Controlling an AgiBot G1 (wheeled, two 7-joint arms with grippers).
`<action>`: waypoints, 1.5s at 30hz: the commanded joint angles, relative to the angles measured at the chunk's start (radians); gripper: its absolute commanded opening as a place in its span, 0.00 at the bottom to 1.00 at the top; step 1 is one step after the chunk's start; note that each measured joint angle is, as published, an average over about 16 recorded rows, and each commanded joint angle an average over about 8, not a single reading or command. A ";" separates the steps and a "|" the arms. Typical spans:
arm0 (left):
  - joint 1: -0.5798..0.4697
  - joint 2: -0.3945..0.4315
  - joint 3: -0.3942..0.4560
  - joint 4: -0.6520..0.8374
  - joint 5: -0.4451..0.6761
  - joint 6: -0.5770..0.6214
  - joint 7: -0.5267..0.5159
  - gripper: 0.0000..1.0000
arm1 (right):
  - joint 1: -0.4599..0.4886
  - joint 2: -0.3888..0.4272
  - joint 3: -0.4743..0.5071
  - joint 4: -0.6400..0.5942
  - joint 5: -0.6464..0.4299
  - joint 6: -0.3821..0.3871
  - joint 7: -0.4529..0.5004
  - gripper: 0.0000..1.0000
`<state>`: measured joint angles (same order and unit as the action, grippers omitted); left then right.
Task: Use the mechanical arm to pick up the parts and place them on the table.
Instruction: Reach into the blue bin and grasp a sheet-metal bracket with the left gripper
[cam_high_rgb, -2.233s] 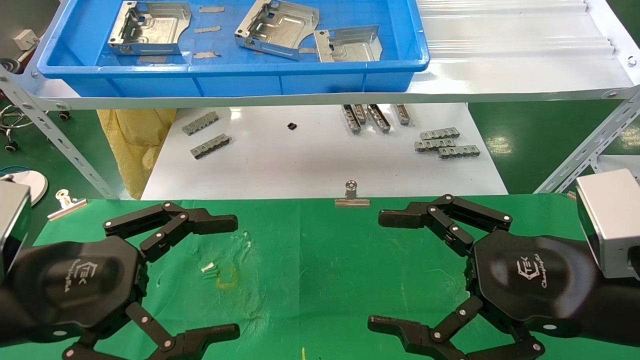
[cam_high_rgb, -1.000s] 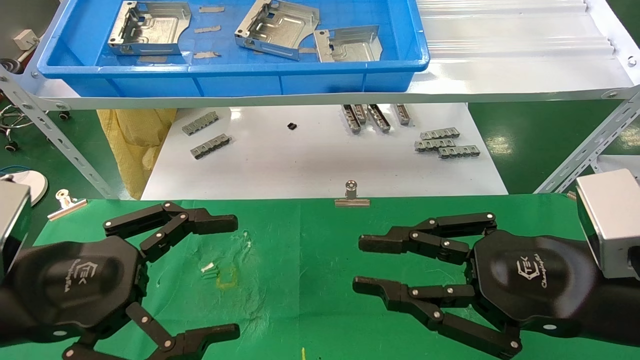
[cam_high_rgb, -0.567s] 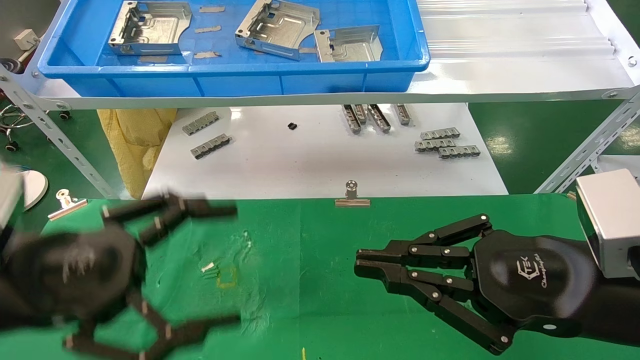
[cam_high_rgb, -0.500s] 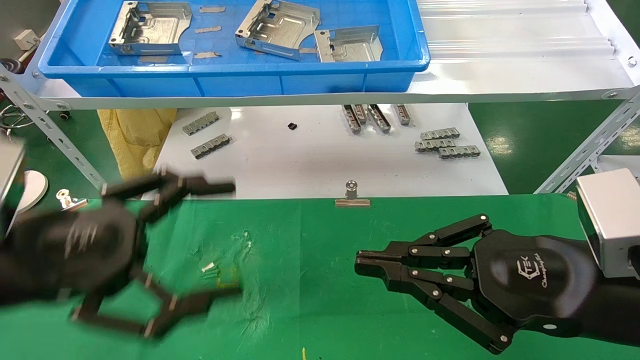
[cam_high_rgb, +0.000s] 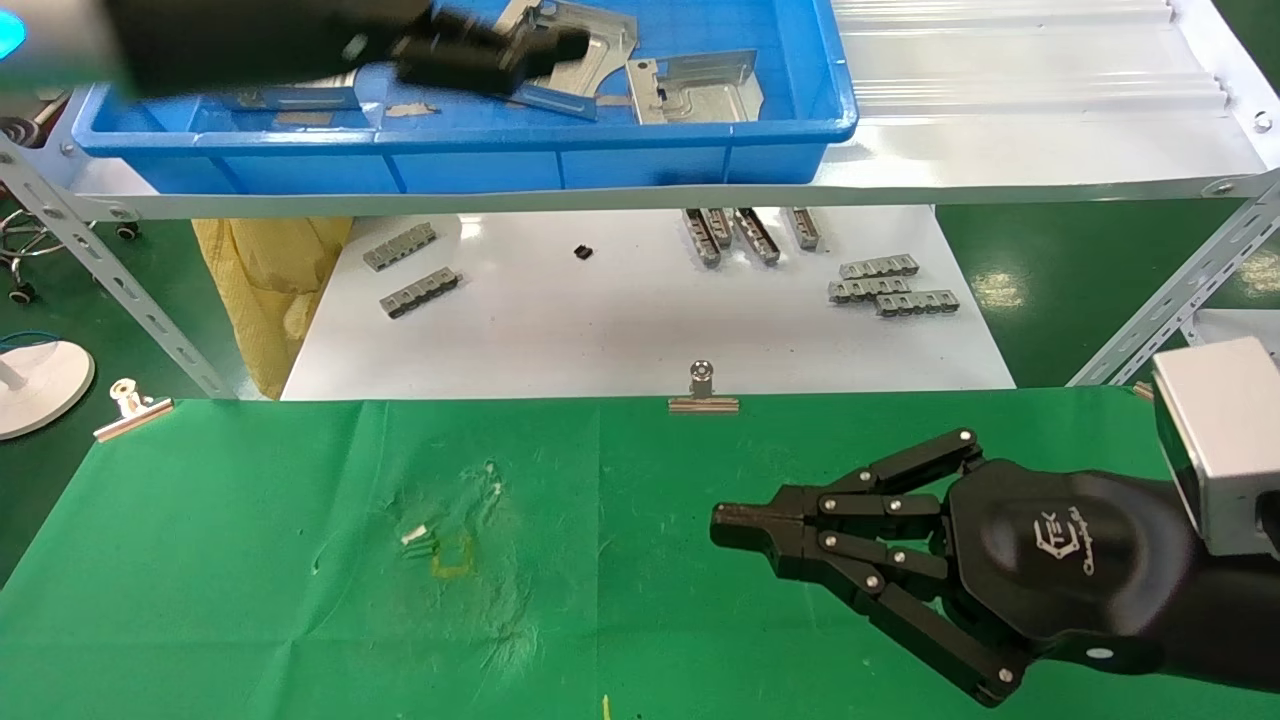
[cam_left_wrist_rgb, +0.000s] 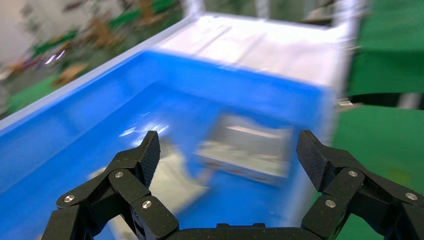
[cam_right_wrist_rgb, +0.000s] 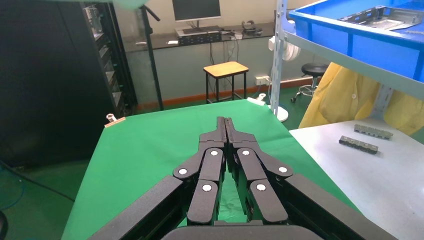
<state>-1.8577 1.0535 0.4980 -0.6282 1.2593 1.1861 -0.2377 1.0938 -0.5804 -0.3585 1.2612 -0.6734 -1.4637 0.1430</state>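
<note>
Three silvery sheet-metal parts lie in the blue tray (cam_high_rgb: 500, 165) on the upper shelf. The right part (cam_high_rgb: 700, 90) shows in full. The middle part (cam_high_rgb: 600, 40) and the left part (cam_high_rgb: 290, 98) are partly hidden by my left arm. My left gripper (cam_high_rgb: 500, 50) is over the tray near the middle part, blurred. In the left wrist view it (cam_left_wrist_rgb: 230, 150) is open and empty, with a part (cam_left_wrist_rgb: 250, 150) below between the fingers. My right gripper (cam_high_rgb: 725, 525) is shut and empty, low over the green table (cam_high_rgb: 250, 560); it also shows in the right wrist view (cam_right_wrist_rgb: 225, 122).
Below the shelf a white board (cam_high_rgb: 600, 330) carries small grey ridged strips (cam_high_rgb: 890, 285). Binder clips (cam_high_rgb: 703, 392) edge the green cloth. Slanted shelf struts (cam_high_rgb: 100, 270) stand at both sides. A yellow bag (cam_high_rgb: 270, 290) hangs at the left.
My left arm has lifted off the green table and swung up and forward over the blue tray. My right gripper has closed from wide open to shut and stays in place.
</note>
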 joint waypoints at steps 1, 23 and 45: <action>-0.089 0.074 0.036 0.126 0.071 -0.049 -0.003 1.00 | 0.000 0.000 0.000 0.000 0.000 0.000 0.000 0.00; -0.261 0.280 0.126 0.576 0.218 -0.237 -0.072 0.00 | 0.000 0.000 0.000 0.000 0.000 0.000 0.000 1.00; -0.239 0.292 0.152 0.556 0.238 -0.312 -0.098 0.00 | 0.000 0.000 0.000 0.000 0.000 0.000 0.000 1.00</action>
<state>-2.0984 1.3446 0.6472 -0.0725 1.4941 0.8748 -0.3334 1.0939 -0.5803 -0.3589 1.2611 -0.6731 -1.4635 0.1428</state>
